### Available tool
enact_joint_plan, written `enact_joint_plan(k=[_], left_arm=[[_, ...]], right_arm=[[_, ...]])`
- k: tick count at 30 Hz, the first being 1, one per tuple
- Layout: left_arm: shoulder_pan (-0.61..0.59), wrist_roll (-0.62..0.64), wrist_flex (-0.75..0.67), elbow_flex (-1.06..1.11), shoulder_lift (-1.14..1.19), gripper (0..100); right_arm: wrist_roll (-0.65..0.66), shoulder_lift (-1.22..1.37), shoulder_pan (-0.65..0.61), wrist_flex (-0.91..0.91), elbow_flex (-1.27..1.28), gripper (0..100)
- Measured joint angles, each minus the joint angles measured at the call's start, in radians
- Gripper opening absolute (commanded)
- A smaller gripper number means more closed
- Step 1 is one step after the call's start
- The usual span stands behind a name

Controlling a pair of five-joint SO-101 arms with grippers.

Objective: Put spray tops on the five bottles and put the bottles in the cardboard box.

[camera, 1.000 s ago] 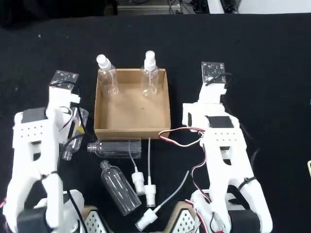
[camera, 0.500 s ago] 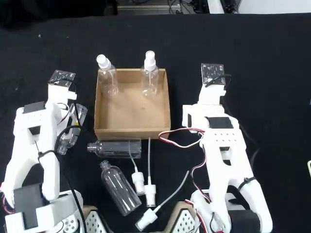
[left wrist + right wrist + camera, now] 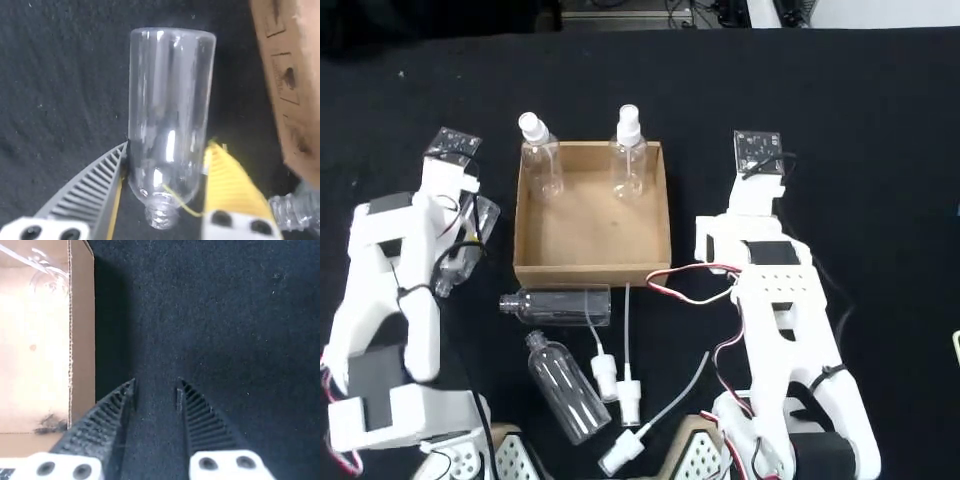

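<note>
High view: the cardboard box [image 3: 592,270] sits mid-table. Two capped bottles [image 3: 540,160] stand upright against its far wall, probably to leave room for the rest. Left of the box, the left gripper [image 3: 465,250] holds an uncapped bottle [image 3: 472,238] tilted, neck toward the near side, likely so a top can go on. Two bare bottles [image 3: 557,303] lie just near the box, with three spray tops [image 3: 628,390] beside them, tubes trailing. The right arm [image 3: 775,300] is right of the box and covers its own fingers.

Left wrist view: the fingers [image 3: 100,175] clamp the bottle's shoulder. The neck is open. Another bottle's neck is cut off at the edge.

Right wrist view: the right gripper [image 3: 156,390] is slightly parted and empty, over black table [image 3: 225,315] just beside the box wall. A capped bottle is a faint smear inside.
</note>
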Motion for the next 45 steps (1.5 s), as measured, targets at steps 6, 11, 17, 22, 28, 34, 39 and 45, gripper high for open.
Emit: enact_joint_plan(k=[6,11,17,22,28,34,39,45], left_arm=[[-0.051,-0.002,0.132,-0.12,0.023,29],[-0.06,-0.041,0.203,-0.235,0.023,29],[-0.058,-0.054,0.204,-0.258,0.044,29],[-0.057,-0.054,0.193,-0.258,0.15,29],[-0.057,-0.054,0.189,-0.258,0.236,29],[-0.063,-0.054,0.143,-0.258,0.244,16],[-0.11,-0.044,0.161,-0.258,0.236,5],[-0.305,0.115,0.161,-0.258,0.167,15]], right_arm=[[0.0,0.0,0.0,0.0,0.0,8.9],[0.0,0.0,0.0,0.0,0.0,8.9],[0.0,0.0,0.0,0.0,0.0,8.9],[0.0,0.0,0.0,0.0,0.0,8.9],[0.0,0.0,0.0,0.0,0.0,8.9],[0.0,0.0,0.0,0.0,0.0,8.9],[0.0,0.0,0.0,0.0,0.0,8.9],[0.0,0.0,0.0,0.0,0.0,8.9]])
